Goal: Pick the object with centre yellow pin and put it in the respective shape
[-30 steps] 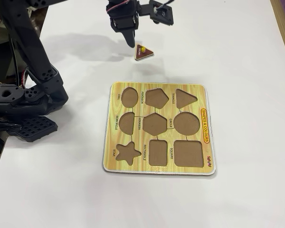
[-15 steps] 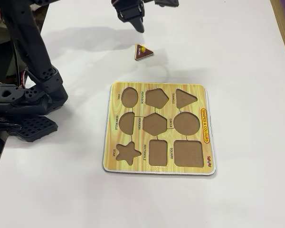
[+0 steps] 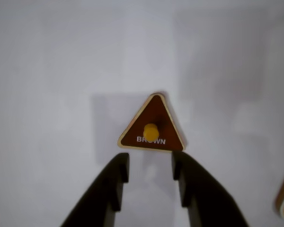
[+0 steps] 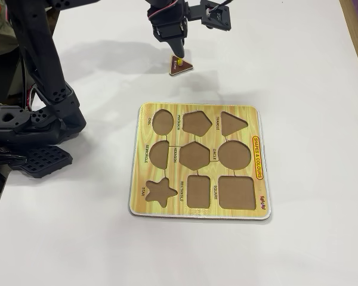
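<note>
The brown triangle [image 3: 151,126] with its yellow knob [image 3: 151,131] lies flat on the white table [image 4: 298,65], well above the puzzle board [image 4: 198,159] in the fixed view — outside every cutout. The gripper [image 3: 149,166] hangs just over it, fingers parted, holding nothing — both tips short of the piece's lettered edge.

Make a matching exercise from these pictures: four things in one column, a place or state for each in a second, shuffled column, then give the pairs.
Things
1. brown triangle
2. gripper
3. puzzle board
4. star cutout

Places or states
A. open, empty, jaws just short of the piece in the wrist view
B. bottom left of the board in the fixed view
C. flat on the white table, yellow knob up
D. every cutout empty

Pairs: 1-C, 2-A, 3-D, 4-B
</note>
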`<state>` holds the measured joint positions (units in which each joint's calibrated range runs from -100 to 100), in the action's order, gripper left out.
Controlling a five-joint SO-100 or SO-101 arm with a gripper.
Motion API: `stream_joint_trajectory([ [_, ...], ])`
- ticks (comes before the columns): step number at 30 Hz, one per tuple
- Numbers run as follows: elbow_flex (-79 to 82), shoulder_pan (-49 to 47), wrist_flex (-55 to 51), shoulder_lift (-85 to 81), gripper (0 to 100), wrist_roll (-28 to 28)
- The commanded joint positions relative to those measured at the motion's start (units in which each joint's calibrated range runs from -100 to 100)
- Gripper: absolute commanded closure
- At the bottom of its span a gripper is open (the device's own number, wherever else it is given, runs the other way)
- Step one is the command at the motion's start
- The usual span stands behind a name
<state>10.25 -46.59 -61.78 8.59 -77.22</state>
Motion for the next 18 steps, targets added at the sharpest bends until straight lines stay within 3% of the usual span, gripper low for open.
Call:
stream_joint_trajectory([
  [1, -1.8, 1.76, -0.02, -1.48, 89, 0.24],
  [18, -1.98, 1.37, 0.5, 1.45, 89, 0.24],
])
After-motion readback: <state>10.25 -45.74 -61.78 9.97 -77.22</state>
